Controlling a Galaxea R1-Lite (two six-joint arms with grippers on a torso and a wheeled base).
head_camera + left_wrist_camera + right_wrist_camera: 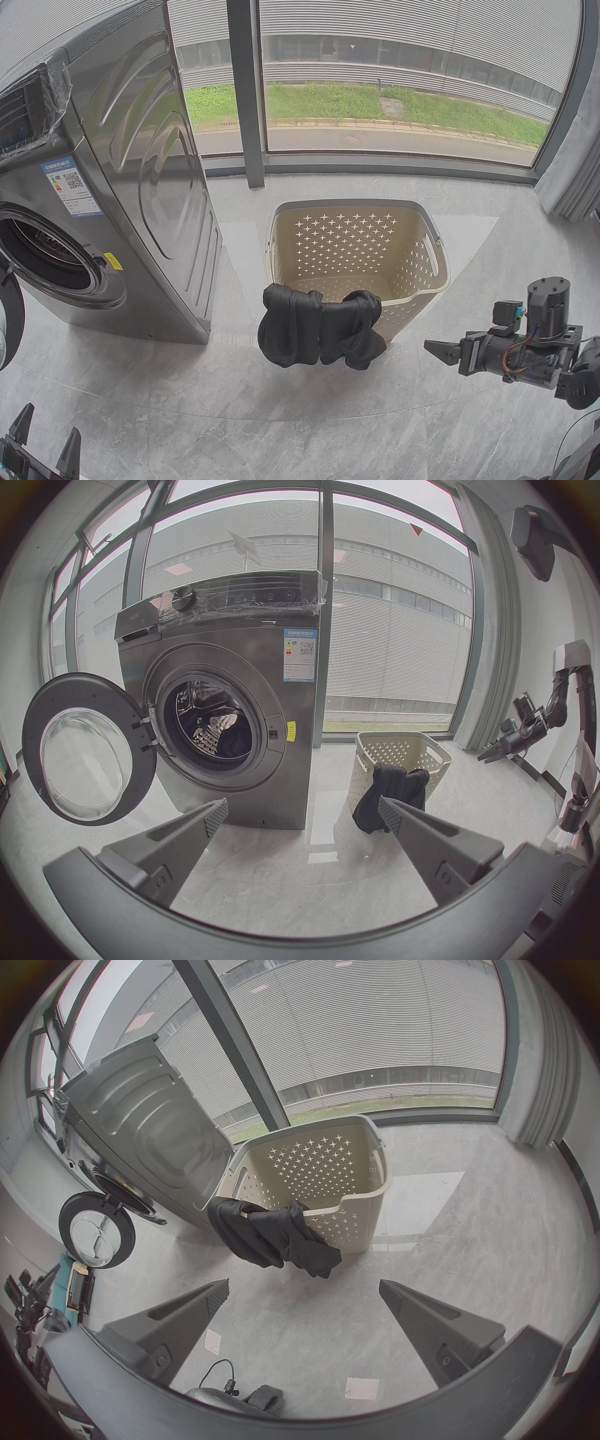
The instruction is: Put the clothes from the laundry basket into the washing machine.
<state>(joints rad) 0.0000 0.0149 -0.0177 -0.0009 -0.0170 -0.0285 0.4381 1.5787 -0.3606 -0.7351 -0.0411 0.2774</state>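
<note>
Lister: Left gripper (51, 419), lower left corner of the head view. Two dark fingers pointing up, spread apart, nothing between them.

Checker: Its partner?

Lister: Right gripper (440, 350), lower right of the head view, held above the floor (312, 412) and pointing toward the basket. Its wrist view shows the fingers apart and empty.

Checker: Task goods?

Lister: One laundry basket (350, 244), cream plastic with star-shaped perforations. It stands on the grey floor at centre frame, just right of the washing machine (150, 187). One lot of black clothes (319, 334), draped over the basket's near rim, most of it hanging down the outside of the front wall.

Checker: Machine condition?

Lister: Grey front-loader, left of frame. Round door (87, 749) stands wide open. Drum (200, 724) has a dark garment (236, 742) lying inside.

Checker: Sundries?

Lister: Window wall (400, 75) across the top of the frame, grass (437, 109) beyond it. Pale curtain (572, 169) at the right edge.
</note>
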